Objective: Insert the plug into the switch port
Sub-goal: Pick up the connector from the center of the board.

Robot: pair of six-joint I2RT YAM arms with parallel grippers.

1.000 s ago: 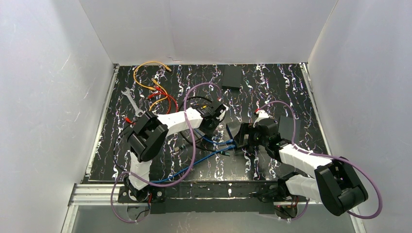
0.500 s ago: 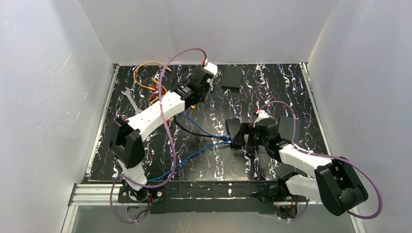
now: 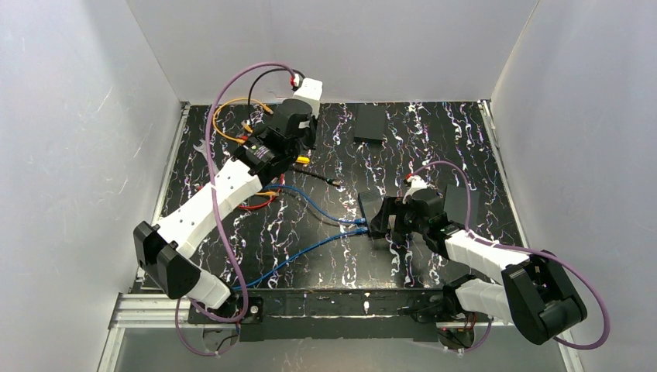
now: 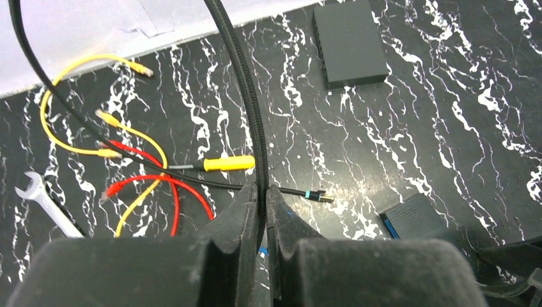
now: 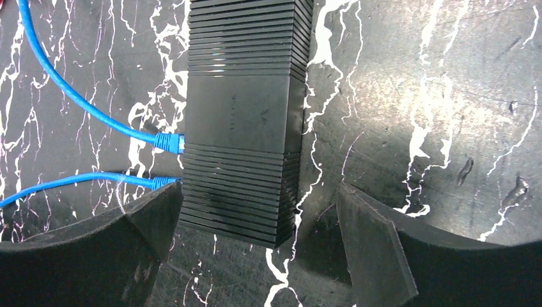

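Observation:
The black switch (image 5: 243, 121) lies on the marbled mat, with two blue cables (image 5: 77, 96) plugged into its left side; it also shows in the top view (image 3: 369, 208). My right gripper (image 5: 255, 224) is open, its fingers on either side of the switch's near end. My left gripper (image 4: 263, 192) is shut on a black braided cable (image 4: 246, 96) and is raised at the back left (image 3: 297, 142). That cable's plug (image 4: 317, 196), with a teal band and a gold tip, lies on the mat just beyond the fingers, left of the switch (image 4: 415, 217).
A second black box (image 4: 349, 41) sits at the back centre. Yellow cables (image 4: 77, 150), red cables (image 4: 172, 192), a yellow-handled screwdriver (image 4: 229, 164) and a wrench (image 4: 45, 198) lie at the back left. Another dark box (image 3: 457, 203) is right of the right gripper.
My left arm has swung from the middle of the mat to the back left and risen, pulling the black cable with it. The right arm and the switch have stayed still.

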